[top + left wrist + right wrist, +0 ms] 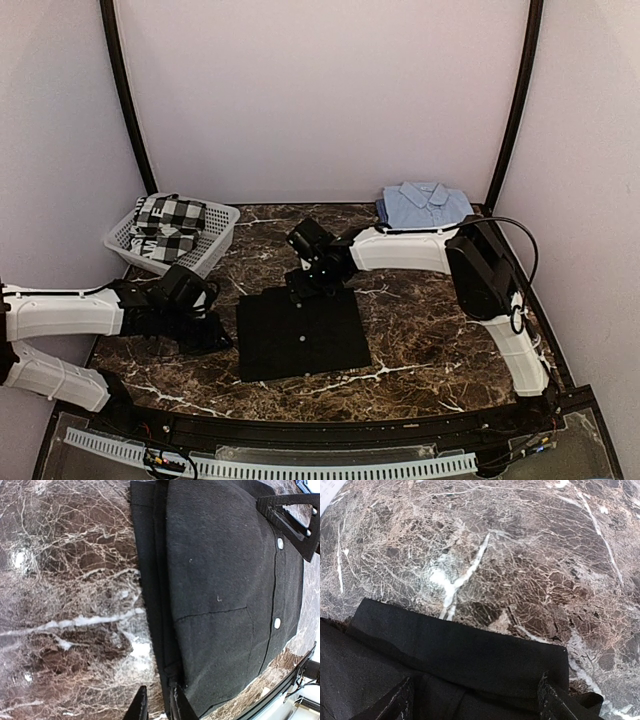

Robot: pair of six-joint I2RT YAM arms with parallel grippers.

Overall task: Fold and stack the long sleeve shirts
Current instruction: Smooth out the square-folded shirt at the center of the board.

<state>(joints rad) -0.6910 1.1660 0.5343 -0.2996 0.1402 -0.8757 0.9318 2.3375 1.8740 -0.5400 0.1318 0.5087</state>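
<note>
Where veined marble [420, 330] shows, matte black shirt [302, 333] folded square, soft blue shirt [425, 207].

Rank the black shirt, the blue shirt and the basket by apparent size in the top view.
1. black shirt and basket, too alike to split
2. blue shirt, smallest, though it lies farther back

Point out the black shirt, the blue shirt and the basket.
black shirt [303, 335]: top view, middle of its folded front.
blue shirt [425, 210]: top view, just below its collar.
basket [219, 240]: top view, its right side wall.
</note>
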